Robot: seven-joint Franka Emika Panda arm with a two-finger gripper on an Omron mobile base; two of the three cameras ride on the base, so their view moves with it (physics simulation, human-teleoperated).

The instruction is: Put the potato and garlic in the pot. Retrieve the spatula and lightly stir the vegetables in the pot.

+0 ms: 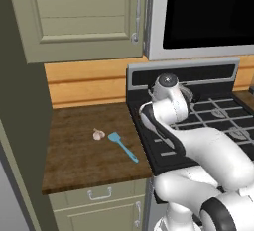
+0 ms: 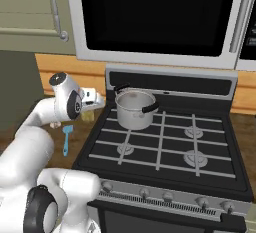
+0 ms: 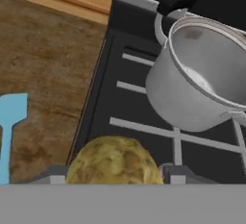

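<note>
Potato (image 3: 113, 160) sitting clamped between your gripper (image 3: 113, 174) fingers, pot (image 3: 204, 81) lying just ahead, spatula (image 3: 9, 127) resting beside it on the counter (image 3: 48, 64).

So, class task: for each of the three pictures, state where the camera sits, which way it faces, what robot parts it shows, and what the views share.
Left base view: behind the arm's left, looking down at the counter with garlic and spatula; white arm at lower right.
Right base view: behind the arm's right, facing the stove and pot; arm at lower left, tool holding the potato.
Hand view: on the hand, looking along the tool past the potato toward the pot.
Shared: all three show the spatula.
</note>
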